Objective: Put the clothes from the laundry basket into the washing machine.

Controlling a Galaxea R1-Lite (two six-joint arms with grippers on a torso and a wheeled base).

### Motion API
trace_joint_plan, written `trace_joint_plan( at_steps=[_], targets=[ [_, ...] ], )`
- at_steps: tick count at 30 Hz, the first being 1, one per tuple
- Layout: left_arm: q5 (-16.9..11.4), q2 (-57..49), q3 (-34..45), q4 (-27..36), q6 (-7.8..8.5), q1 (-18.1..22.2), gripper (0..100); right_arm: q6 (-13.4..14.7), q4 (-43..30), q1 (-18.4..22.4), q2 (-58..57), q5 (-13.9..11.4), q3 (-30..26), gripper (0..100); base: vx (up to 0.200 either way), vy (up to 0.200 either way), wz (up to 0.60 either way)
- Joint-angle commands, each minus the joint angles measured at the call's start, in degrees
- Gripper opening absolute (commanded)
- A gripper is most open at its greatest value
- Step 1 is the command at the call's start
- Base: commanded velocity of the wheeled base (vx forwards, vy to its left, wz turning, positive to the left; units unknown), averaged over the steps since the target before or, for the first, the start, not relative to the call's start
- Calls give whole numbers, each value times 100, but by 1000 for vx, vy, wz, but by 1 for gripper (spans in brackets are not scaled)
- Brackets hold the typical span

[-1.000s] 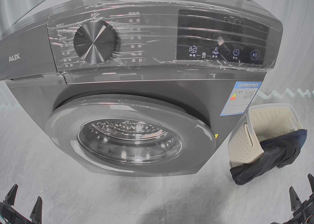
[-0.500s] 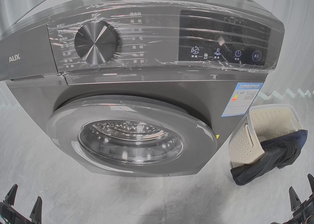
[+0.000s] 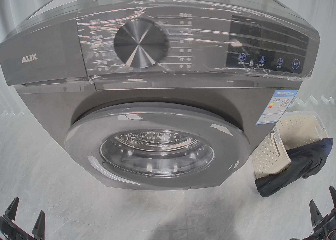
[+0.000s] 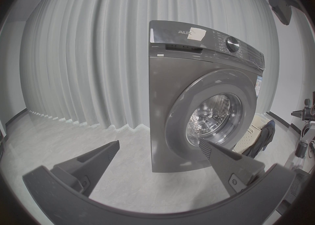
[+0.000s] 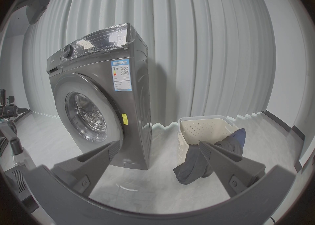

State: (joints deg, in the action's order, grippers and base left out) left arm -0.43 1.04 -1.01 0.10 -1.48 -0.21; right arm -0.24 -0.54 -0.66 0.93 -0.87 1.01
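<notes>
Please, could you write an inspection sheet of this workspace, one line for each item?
Surface: pale tiled floor, bare in front of the machine.
Job's things: washing machine, its round door shut; laundry basket on the floor at the machine's right side; dark clothes hang over the basket's rim down to the floor.
Clutter: nothing seen.
Grippers: left gripper and right gripper low in front of the machine, both open, holding nothing.
Cables: nothing seen near the machine.
Surroundings: pleated curtain behind the machine; plastic film covers the control panel.
</notes>
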Motion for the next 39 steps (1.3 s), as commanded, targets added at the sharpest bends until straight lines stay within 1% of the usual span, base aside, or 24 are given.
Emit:
trace_joint_plan(
  at_steps=[1, 29, 32, 35, 36, 37, 38, 39],
  targets=[
    [-1, -104, 84, -1, -2, 3, 100, -2, 1, -4, -93, -1, -84, 100, 0, 0, 0],
    [8, -104, 84, -1, 7, 3, 100, -11, -17, 4, -93, -1, -75, 100, 0, 0, 0],
    [8, -104, 84, -1, 7, 3, 100, -20, 1, 13, -93, 34, -84, 100, 0, 0, 0],
    [8, -104, 84, -1, -2, 3, 100, -2, 10, 4, -93, -10, -84, 100, 0, 0, 0],
    [-1, -104, 84, -1, 7, 3, 100, 112, 352, -13, -93, -54, 171, 100, 0, 0, 0],
    [-1, -104, 84, -1, -2, 3, 100, 288, 616, -40, -93, -63, 523, 100, 0, 0, 0],
    [-1, -104, 84, -1, -2, 3, 100, 332, 651, -40, -84, -63, 584, 100, 0, 0, 0],
    [-1, -104, 84, -1, 7, 3, 100, 728, 669, -92, 443, -36, 1235, 100, 0, 0, 0]
  ],
)
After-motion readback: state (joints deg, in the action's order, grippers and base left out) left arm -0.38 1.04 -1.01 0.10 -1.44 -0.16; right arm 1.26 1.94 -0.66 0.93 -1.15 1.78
